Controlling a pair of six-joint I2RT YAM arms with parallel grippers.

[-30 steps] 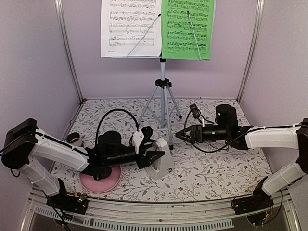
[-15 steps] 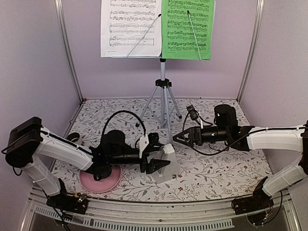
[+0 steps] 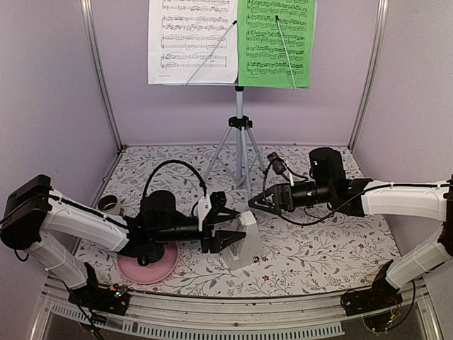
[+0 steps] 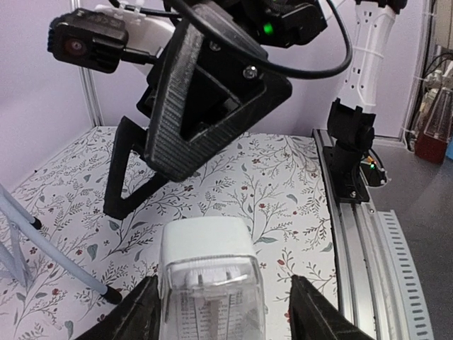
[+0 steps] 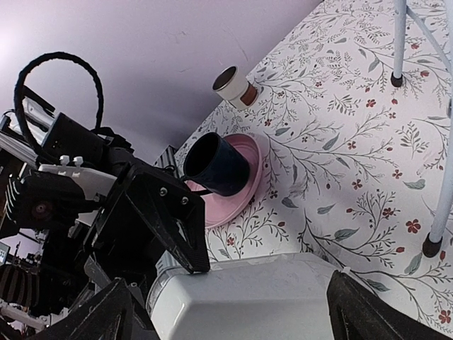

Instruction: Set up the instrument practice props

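Observation:
The small white pyramid metronome [image 3: 246, 241] stands on the flowered table in front of the tripod. My left gripper [image 3: 233, 228] is open and straddles it from the left. In the left wrist view the metronome [image 4: 209, 276] sits close to one finger, with a gap to the other finger [image 4: 315, 312]. My right gripper [image 3: 253, 205] is open wide at the metronome's top from the right; the metronome's white back [image 5: 283, 297] lies beyond its fingertips. The music stand [image 3: 239, 106] on its silver tripod holds the white sheet [image 3: 191, 42] and green sheet [image 3: 276, 42].
A dark mug [image 5: 216, 166] sits on a pink plate [image 3: 152, 271] under my left arm. A small beige cup [image 3: 110, 205] stands by the left wall. Tripod legs [image 5: 442, 177] spread just behind the metronome. Purple walls close three sides.
My right gripper has moved left to the metronome and opened wider. The left gripper has opened somewhat around the metronome, which has shifted a little to the right.

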